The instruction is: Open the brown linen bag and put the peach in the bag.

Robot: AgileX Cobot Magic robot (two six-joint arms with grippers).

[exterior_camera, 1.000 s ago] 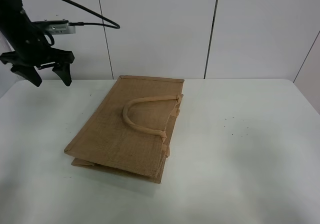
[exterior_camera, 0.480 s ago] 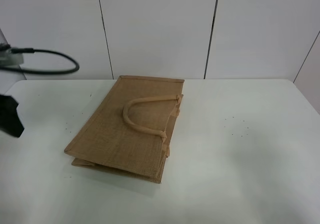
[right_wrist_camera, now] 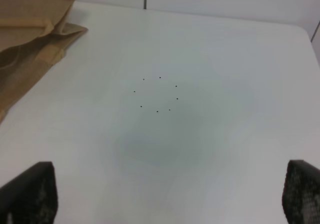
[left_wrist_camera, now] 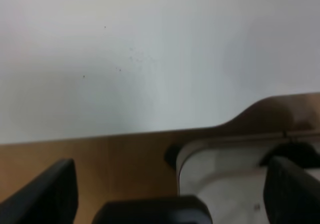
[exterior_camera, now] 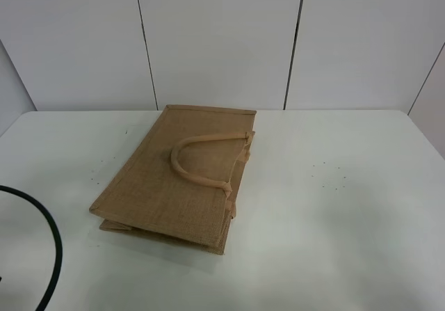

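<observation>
The brown linen bag (exterior_camera: 182,179) lies flat and closed on the white table (exterior_camera: 334,206), one beige loop handle (exterior_camera: 182,168) resting on top. Its corner also shows in the right wrist view (right_wrist_camera: 25,48). The peach is not in any view. My left gripper (left_wrist_camera: 170,194) is open and empty, off the left side of the table and out of the exterior view. My right gripper (right_wrist_camera: 165,194) is open and empty over bare table to the right of the bag; it does not show in the exterior view.
A black cable (exterior_camera: 49,234) curves in at the lower left of the exterior view. The left wrist view shows the table's edge with a brown wooden surface (left_wrist_camera: 125,159) and a white rounded part (left_wrist_camera: 220,174) below it. White wall panels stand behind the table.
The left arm swung from the upper left down and out of the exterior view; only its cable remains in view. The bag has not moved.
</observation>
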